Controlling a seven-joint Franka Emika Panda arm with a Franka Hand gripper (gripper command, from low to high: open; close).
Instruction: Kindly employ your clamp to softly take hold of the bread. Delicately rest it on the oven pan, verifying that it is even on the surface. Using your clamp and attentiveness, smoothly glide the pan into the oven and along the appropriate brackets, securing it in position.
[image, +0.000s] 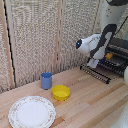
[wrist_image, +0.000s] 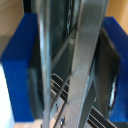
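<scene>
Wooden table (image: 90, 95), oven pan (image: 96, 73) — wrist view perhaps bars only

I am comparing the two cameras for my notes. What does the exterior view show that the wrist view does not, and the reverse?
Only the exterior view shows the blue cup, yellow bowl, patterned plate and the arm over the oven pan. Only the wrist view shows blurred shiny metal bars close up against something blue. I cannot match any object with certainty; the claw's state is unclear in both.
</scene>
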